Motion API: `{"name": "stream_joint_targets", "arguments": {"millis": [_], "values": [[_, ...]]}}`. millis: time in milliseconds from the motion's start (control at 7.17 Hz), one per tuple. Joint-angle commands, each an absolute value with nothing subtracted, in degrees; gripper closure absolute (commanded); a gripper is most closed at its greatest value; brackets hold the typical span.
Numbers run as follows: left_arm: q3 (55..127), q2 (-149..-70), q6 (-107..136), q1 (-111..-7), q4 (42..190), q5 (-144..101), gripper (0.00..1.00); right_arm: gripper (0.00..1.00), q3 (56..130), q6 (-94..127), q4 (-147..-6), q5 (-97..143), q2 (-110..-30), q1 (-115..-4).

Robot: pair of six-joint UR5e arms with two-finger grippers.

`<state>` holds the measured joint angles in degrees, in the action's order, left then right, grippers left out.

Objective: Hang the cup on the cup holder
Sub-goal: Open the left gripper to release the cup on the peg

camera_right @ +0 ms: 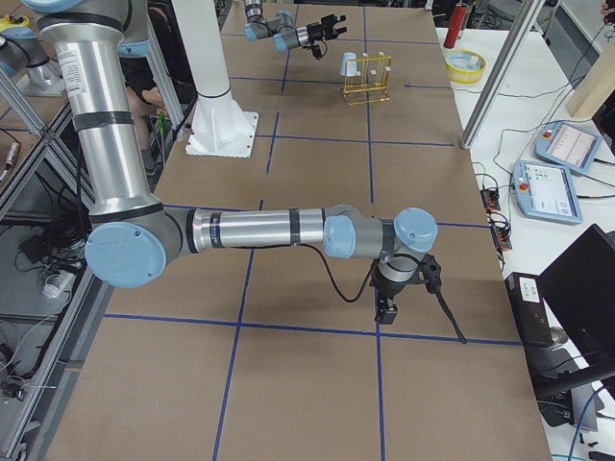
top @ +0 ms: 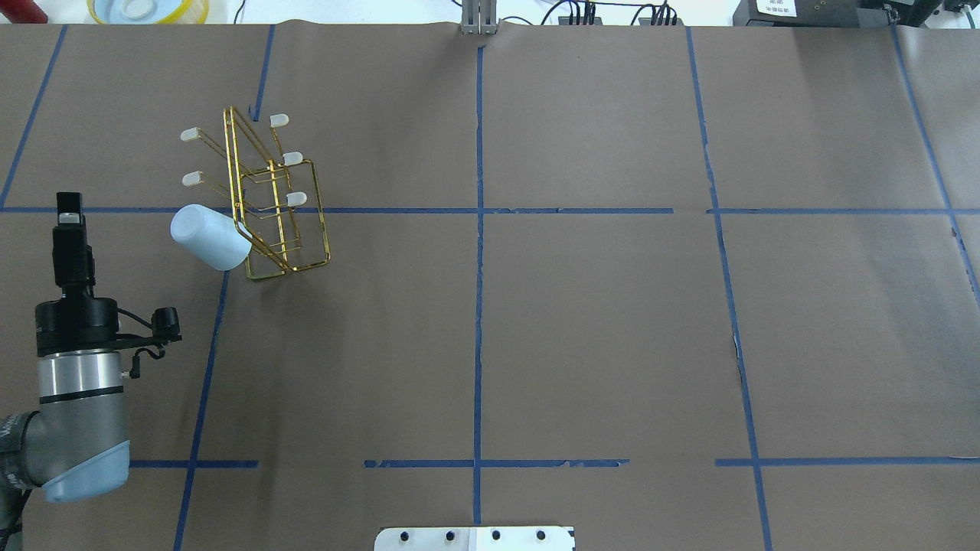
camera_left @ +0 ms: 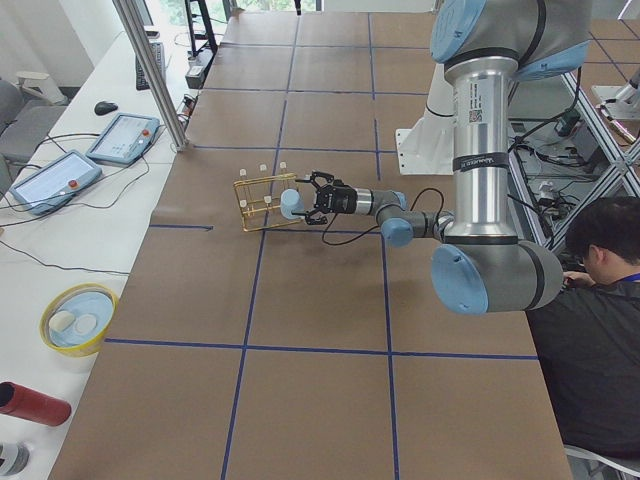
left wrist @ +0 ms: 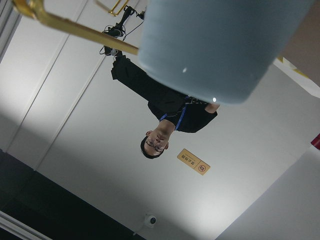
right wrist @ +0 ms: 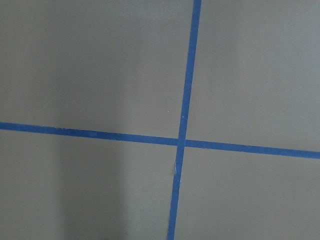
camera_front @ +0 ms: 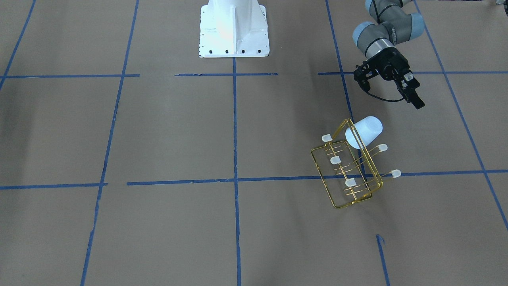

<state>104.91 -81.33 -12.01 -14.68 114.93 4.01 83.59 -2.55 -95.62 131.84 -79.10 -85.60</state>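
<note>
A pale blue cup (left wrist: 220, 45) fills the top of the left wrist view, hung on the gold wire cup holder (left wrist: 75, 27).

Seen from overhead, the cup sits slanted over one prong at the end of the cup holder closest to the robot. Its mouth is against the wire frame and its closed bottom points outward towards the left arm. Five white prong caps (top: 191, 178) show uncovered. The left end effector (top: 69, 205) hovers near the cup without touching it, fingers spread and holding nothing. The right end effector (camera_right: 386, 312) hangs low over the brown tabletop (top: 582, 321), well apart from the cup holder. It shows only from the side, so whether its fingers are apart or together cannot be told. Blue tape lines (right wrist: 186, 100) cross beneath it.
</note>
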Motion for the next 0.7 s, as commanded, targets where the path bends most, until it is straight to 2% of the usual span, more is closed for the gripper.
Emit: {"name": "stream_joint_targets", "arguments": {"millis": [0, 279, 558], "values": [[107.39, -78.76, 13.6, -14.33, 115.13, 2.37, 0.0, 0.0, 83.58, -2.55, -95.62, 131.84, -79.1, -85.61], [108.11, -78.66, 28.75, -14.33, 120.54, 2.11, 0.0, 0.0, 83.58, -2.55, -95.62, 131.84, -79.1, -85.61], [108.72, -78.66, 31.73, -14.33, 136.31, -6.98, 0.0, 0.0, 83.58, -2.55, -95.62, 131.84, -79.1, -85.61]]}}
